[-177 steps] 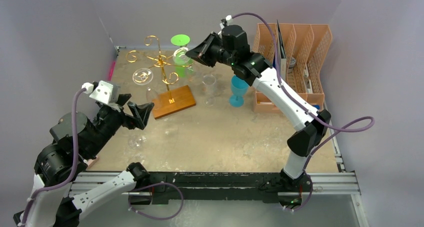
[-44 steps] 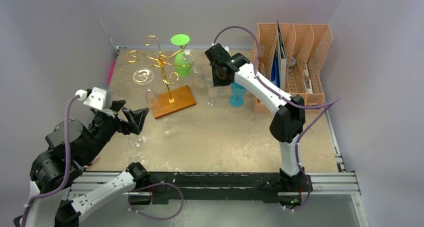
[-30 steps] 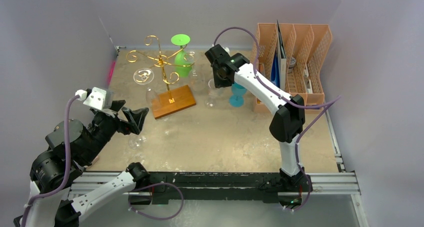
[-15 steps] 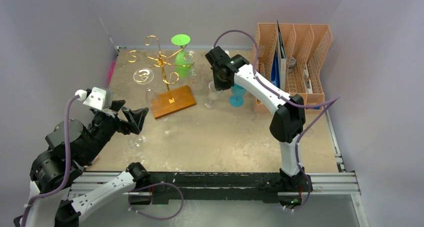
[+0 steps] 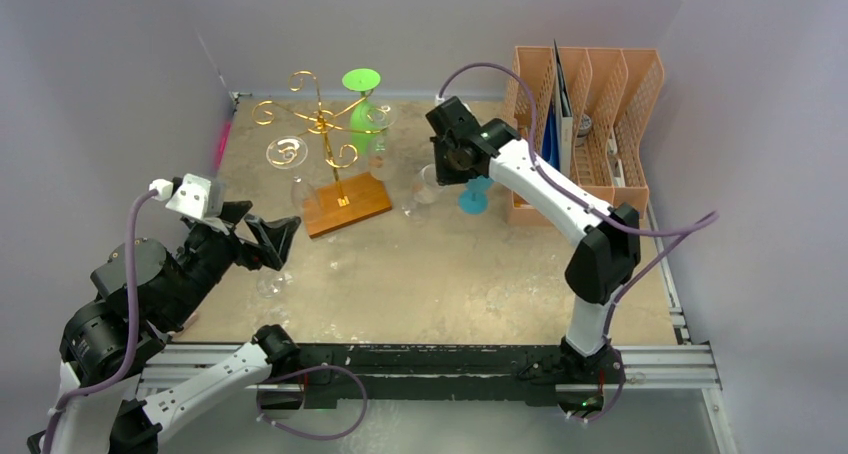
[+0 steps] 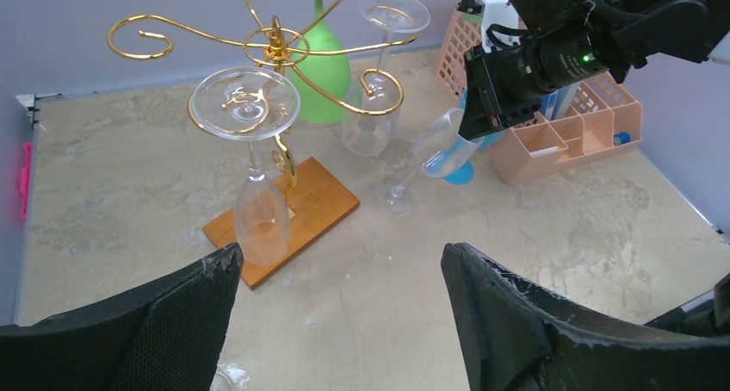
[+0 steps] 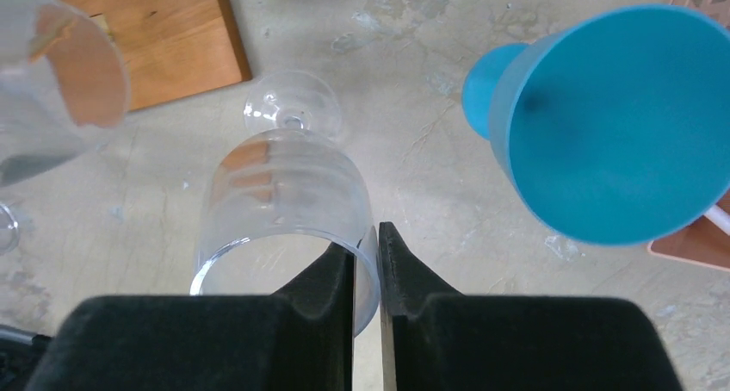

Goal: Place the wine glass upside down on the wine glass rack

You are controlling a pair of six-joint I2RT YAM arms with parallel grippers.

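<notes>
A clear wine glass (image 5: pixel 420 190) leans over between the rack and a blue glass, its foot (image 6: pixel 398 203) low at the table. My right gripper (image 7: pixel 368 236) is shut on its rim, one finger inside the bowl (image 7: pixel 284 197) and one outside. The wine glass rack (image 5: pixel 322 124), gold wire on a wooden base (image 5: pixel 347 203), stands at the back left. It holds a clear glass (image 6: pixel 261 223), a green glass (image 6: pixel 320 81) and another clear glass (image 6: pixel 383 64), all upside down. My left gripper (image 6: pixel 340 257) hovers open and empty at the left, well short of the rack.
A blue glass (image 7: pixel 620 124) stands just right of the held glass, with the orange file organiser (image 5: pixel 590 104) behind it. Another clear glass (image 5: pixel 272 282) lies on the table under my left gripper. Grey walls enclose the table on three sides.
My right gripper has closed onto the clear glass's rim and shifted right, tipping the glass over from upright. The left arm has stayed put.
</notes>
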